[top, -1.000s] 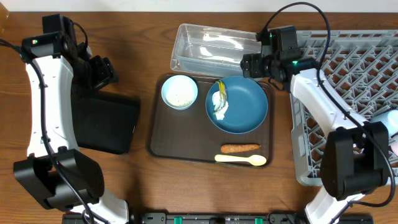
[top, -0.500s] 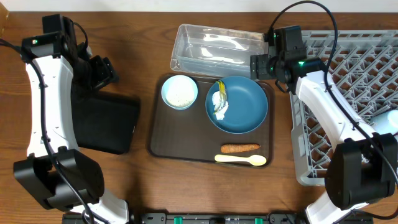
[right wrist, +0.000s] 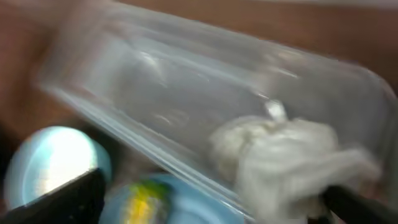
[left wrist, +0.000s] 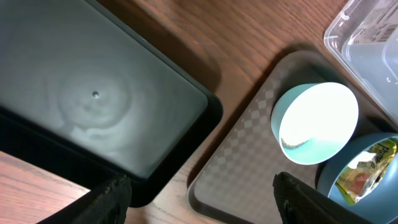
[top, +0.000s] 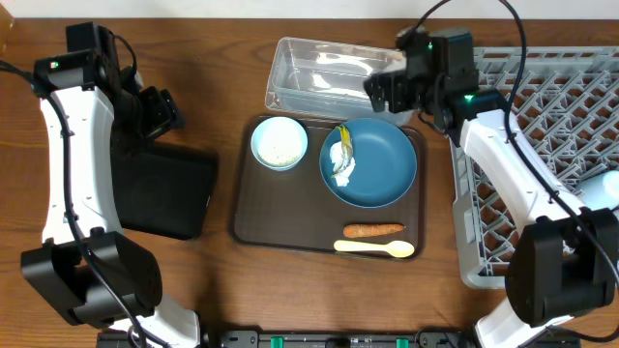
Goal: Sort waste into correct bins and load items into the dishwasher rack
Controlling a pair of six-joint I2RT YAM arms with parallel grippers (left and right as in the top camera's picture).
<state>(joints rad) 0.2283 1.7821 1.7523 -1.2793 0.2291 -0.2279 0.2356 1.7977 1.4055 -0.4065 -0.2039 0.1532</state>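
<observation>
My right gripper (top: 385,92) hangs open over the right end of the clear tub (top: 324,70). In the blurred right wrist view, crumpled white paper (right wrist: 280,155) lies inside the tub (right wrist: 155,99), below and apart from my right gripper (right wrist: 211,199). The dark blue plate (top: 379,164) holds a yellow-green wrapper (top: 341,138) and more white paper (top: 344,170). The pale blue bowl (top: 280,143), carrot piece (top: 373,230) and cream spoon (top: 374,248) lie on the brown tray (top: 280,208). My left gripper (top: 160,108) is open and empty above the black tray (top: 164,193).
The grey dishwasher rack (top: 542,126) fills the right side, with a pale blue cup (top: 604,188) at its right edge. In the left wrist view my left gripper (left wrist: 208,196) hovers over the wood strip between the black tray (left wrist: 93,99) and the brown tray (left wrist: 242,180).
My right gripper has risen over the clear tub and its jaws have spread wider. The left arm has not moved.
</observation>
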